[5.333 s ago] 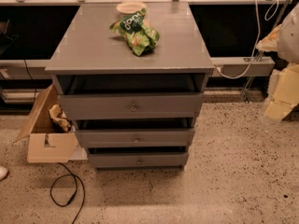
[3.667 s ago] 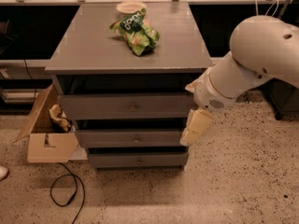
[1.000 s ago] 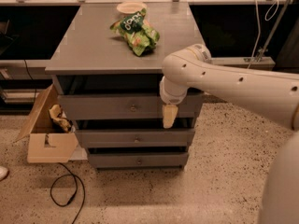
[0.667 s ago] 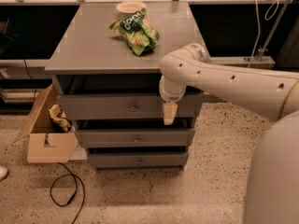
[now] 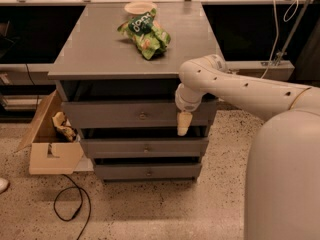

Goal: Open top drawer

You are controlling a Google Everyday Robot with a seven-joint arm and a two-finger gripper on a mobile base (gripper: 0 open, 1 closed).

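Observation:
The top drawer [image 5: 110,114] is the widest grey front of three under the grey cabinet top, with a small round metal knob [image 5: 142,116] at its centre. It looks closed or nearly so, with a dark gap above it. My gripper [image 5: 184,124] hangs from the white arm in front of the right part of this drawer front, pointing down, to the right of the knob and apart from it. Two shorter grey drawers [image 5: 145,147] sit below.
A green snack bag [image 5: 145,34] and a pale bowl [image 5: 140,7] lie on the cabinet top [image 5: 90,49]. An open cardboard box [image 5: 50,141] stands on the floor at the left. A black cable [image 5: 70,204] loops on the speckled floor. My white arm fills the right side.
The arm has swung in from the right, across the cabinet front, and the gripper now hangs in front of the right part of the top drawer. The drawers have not moved.

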